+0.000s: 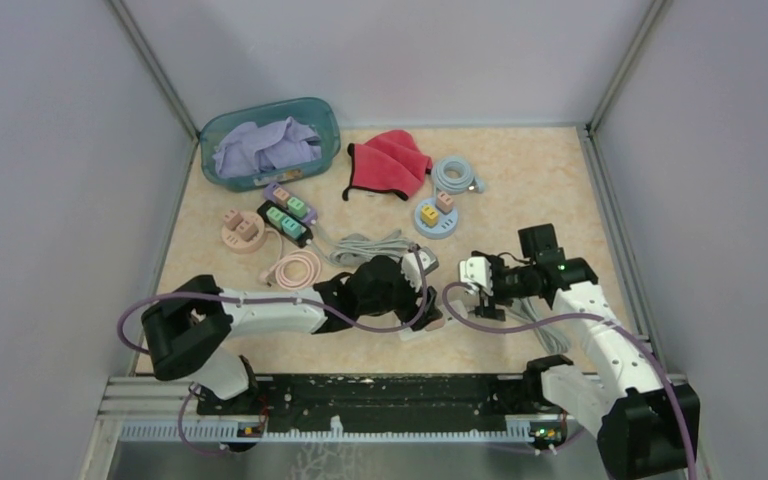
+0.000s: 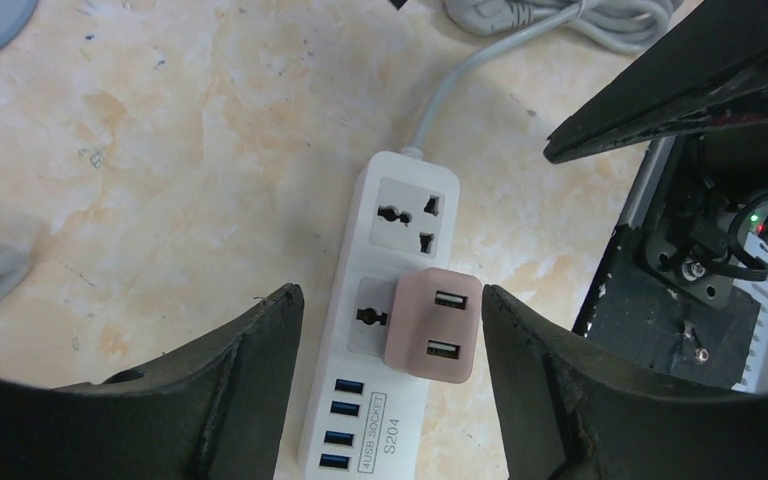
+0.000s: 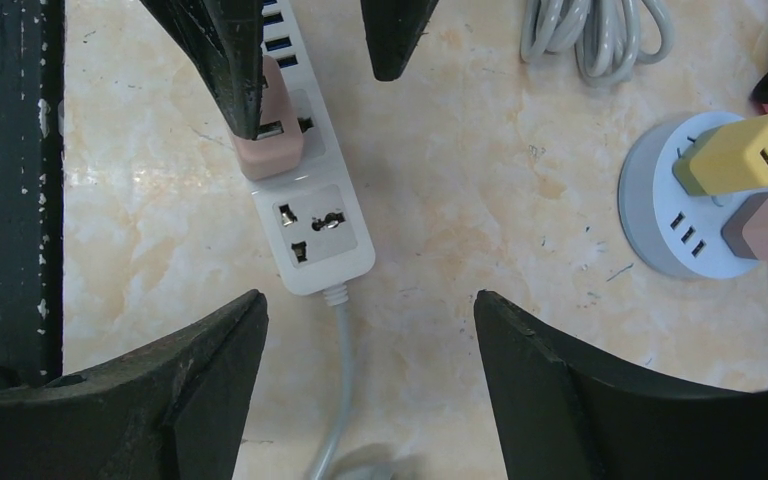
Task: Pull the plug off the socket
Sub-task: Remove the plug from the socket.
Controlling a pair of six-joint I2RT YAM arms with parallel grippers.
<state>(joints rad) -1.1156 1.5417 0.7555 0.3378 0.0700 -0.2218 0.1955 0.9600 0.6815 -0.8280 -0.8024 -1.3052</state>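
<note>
A pink plug (image 2: pixel 432 325) with two USB ports sits plugged into the white socket strip (image 2: pixel 400 210), which lies flat on the table. My left gripper (image 2: pixel 390 295) is open and straddles the plug, with a gap showing on the left side only. In the right wrist view one left finger (image 3: pixel 230 60) stands close against the plug (image 3: pixel 270 150). My right gripper (image 3: pixel 370 297) is open and empty. It hovers over the strip's cable end (image 3: pixel 315 235), with the grey cable running between its fingers. From above, both grippers (image 1: pixel 422 300) (image 1: pixel 475 280) meet near the front middle.
A round blue socket (image 3: pixel 660 215) carrying a yellow and a pink plug stands to the right. Grey coiled cable (image 1: pixel 370 247), a pink coil (image 1: pixel 297 268), two more strips (image 1: pixel 288 212), a pink round socket (image 1: pixel 243 230), a red cloth (image 1: pixel 390 162) and a teal basket (image 1: pixel 270 140) lie behind.
</note>
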